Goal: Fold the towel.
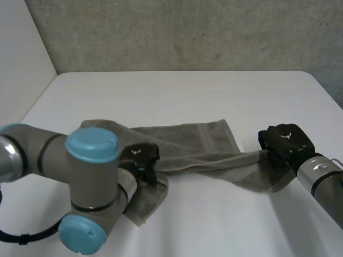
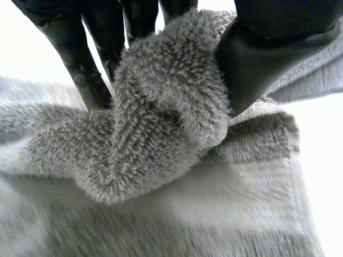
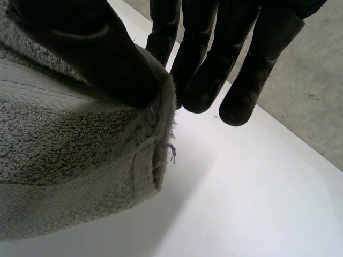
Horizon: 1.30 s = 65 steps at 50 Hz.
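Pinching the grey towel (image 1: 203, 144) at both ends: fingers (image 2: 80, 59) of my left hand (image 1: 140, 154) curl round a bunched edge, my right hand (image 1: 284, 140) clamps a corner; it stretches across the white worktop (image 1: 177, 96).

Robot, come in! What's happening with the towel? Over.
Left hand pinching bunched towel. Right hand pinching its other end. Stretched between them. Nothing in the way.

Left hand (image 1: 140, 155) and right hand (image 1: 284, 140) pinch, fingers (image 2: 80, 61) against thumbs.
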Tool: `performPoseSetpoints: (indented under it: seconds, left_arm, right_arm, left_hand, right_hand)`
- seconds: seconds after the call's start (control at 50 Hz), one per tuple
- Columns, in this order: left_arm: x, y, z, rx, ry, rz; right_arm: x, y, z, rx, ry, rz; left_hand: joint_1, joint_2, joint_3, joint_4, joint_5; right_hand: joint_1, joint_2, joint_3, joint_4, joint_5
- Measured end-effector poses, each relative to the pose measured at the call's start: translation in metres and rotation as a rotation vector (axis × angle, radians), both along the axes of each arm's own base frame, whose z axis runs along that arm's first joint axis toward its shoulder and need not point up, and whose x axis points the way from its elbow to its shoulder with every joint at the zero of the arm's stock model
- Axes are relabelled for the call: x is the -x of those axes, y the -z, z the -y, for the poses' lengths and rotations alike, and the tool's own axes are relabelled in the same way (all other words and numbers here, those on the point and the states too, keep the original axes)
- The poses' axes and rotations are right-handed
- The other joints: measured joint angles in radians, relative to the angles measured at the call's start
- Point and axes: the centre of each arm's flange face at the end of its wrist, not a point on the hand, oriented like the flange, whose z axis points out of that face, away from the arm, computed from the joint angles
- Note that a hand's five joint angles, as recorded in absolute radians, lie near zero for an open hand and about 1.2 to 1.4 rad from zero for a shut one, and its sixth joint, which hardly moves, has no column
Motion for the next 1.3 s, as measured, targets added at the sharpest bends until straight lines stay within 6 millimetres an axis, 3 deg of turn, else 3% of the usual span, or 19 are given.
performPoseSetpoints:
  seconds: [0.1, 0.16, 0.28, 0.36, 0.44, 0.6, 0.7, 0.72, 0.8, 0.88, 0.94, 0.98, 1.04, 1.16, 1.22, 1.3]
  left_arm:
    - [-0.004, -0.030, 0.006, 0.062, -0.017, -0.051]
    - [-0.007, -0.048, 0.009, 0.103, -0.025, -0.079]
    - [-0.016, -0.088, 0.013, 0.193, -0.038, -0.135]
    - [-0.025, -0.110, 0.025, 0.249, -0.054, -0.171]
    - [-0.037, -0.132, 0.051, 0.314, -0.088, -0.205]
    - [-0.043, -0.174, 0.131, 0.497, -0.119, -0.257]
    - [-0.045, -0.218, 0.176, 0.698, -0.109, -0.288]
    - [-0.044, -0.225, 0.179, 0.724, -0.105, -0.295]
    - [-0.042, -0.284, 0.173, 0.916, -0.064, -0.357]
    - [-0.040, -0.307, 0.160, 0.973, -0.033, -0.381]
    - [-0.038, -0.299, 0.156, 0.934, -0.008, -0.368]
    - [-0.037, -0.282, 0.156, 0.876, 0.008, -0.344]
    - [-0.040, -0.241, 0.157, 0.747, 0.031, -0.290]
    - [-0.061, -0.133, 0.149, 0.423, 0.090, -0.176]
    - [-0.071, -0.090, 0.135, 0.295, 0.128, -0.134]
    - [-0.081, -0.051, 0.117, 0.187, 0.176, -0.077]
  right_arm:
    - [-0.001, -0.011, 0.001, 0.033, 0.001, 0.004]
    - [-0.002, -0.031, 0.001, 0.089, -0.003, 0.013]
    - [-0.014, -0.095, -0.007, 0.243, -0.050, 0.079]
    - [-0.023, -0.129, -0.012, 0.302, -0.092, 0.128]
    - [-0.038, -0.155, -0.009, 0.355, -0.150, 0.168]
    - [-0.102, -0.192, 0.014, 0.512, -0.278, 0.220]
    - [-0.141, -0.237, 0.029, 0.720, -0.282, 0.280]
    - [-0.144, -0.243, 0.030, 0.745, -0.277, 0.290]
    - [-0.145, -0.292, 0.031, 0.905, -0.223, 0.368]
    - [-0.140, -0.307, 0.028, 0.933, -0.202, 0.397]
    - [-0.138, -0.297, 0.028, 0.877, -0.204, 0.376]
    - [-0.137, -0.285, 0.028, 0.825, -0.210, 0.352]
    - [-0.136, -0.253, 0.028, 0.708, -0.234, 0.293]
    - [-0.129, -0.183, 0.014, 0.487, -0.316, 0.166]
    - [-0.122, -0.153, 0.002, 0.407, -0.348, 0.106]
    - [-0.111, -0.125, -0.016, 0.338, -0.374, 0.038]
  left_hand:
    - [0.000, 0.000, 0.002, 0.000, 0.000]
    - [0.000, -0.001, 0.002, 0.000, 0.000]
    - [0.001, -0.001, 0.002, 0.000, 0.000]
    - [0.002, -0.001, 0.002, 0.004, 0.000]
    - [0.002, -0.001, 0.002, 0.004, 0.000]
    - [0.007, -0.001, 0.014, 0.009, 0.000]
    - [0.007, -0.001, 0.022, 0.014, 0.000]
    - [0.007, -0.001, 0.024, 0.014, 0.000]
    - [0.008, -0.001, 0.046, 0.014, 0.000]
    - [0.008, -0.001, 0.051, 0.014, 0.000]
    - [0.008, -0.001, 0.051, 0.014, 0.000]
    - [0.008, -0.001, 0.051, 0.014, 0.000]
    - [0.008, -0.001, 0.050, 0.006, -0.001]
    - [-0.050, -0.080, -0.062, -0.149, -0.109]
    - [-0.097, -0.128, -0.112, -0.194, -0.155]
    - [-0.190, -0.208, -0.187, -0.272, -0.240]
  right_hand:
    - [0.000, 0.000, 0.000, 0.000, 0.000]
    - [0.000, 0.000, 0.000, 0.000, 0.000]
    - [0.000, 0.000, 0.000, 0.000, 0.000]
    - [0.003, 0.008, 0.000, 0.000, 0.000]
    - [0.004, 0.008, 0.000, 0.000, 0.000]
    - [0.005, 0.009, 0.005, 0.000, 0.000]
    - [0.005, 0.009, 0.005, 0.001, 0.000]
    - [0.005, 0.009, 0.005, 0.001, 0.000]
    - [0.005, 0.009, 0.005, 0.002, 0.000]
    - [0.005, 0.009, 0.005, 0.002, 0.002]
    - [0.005, 0.009, 0.005, 0.002, 0.003]
    - [0.005, 0.009, 0.005, 0.002, 0.003]
    - [0.005, 0.009, 0.005, 0.002, 0.003]
    - [0.005, 0.009, 0.005, 0.002, 0.003]
    - [0.005, 0.010, 0.005, 0.002, 0.003]
    - [0.005, 0.010, 0.005, 0.003, 0.003]
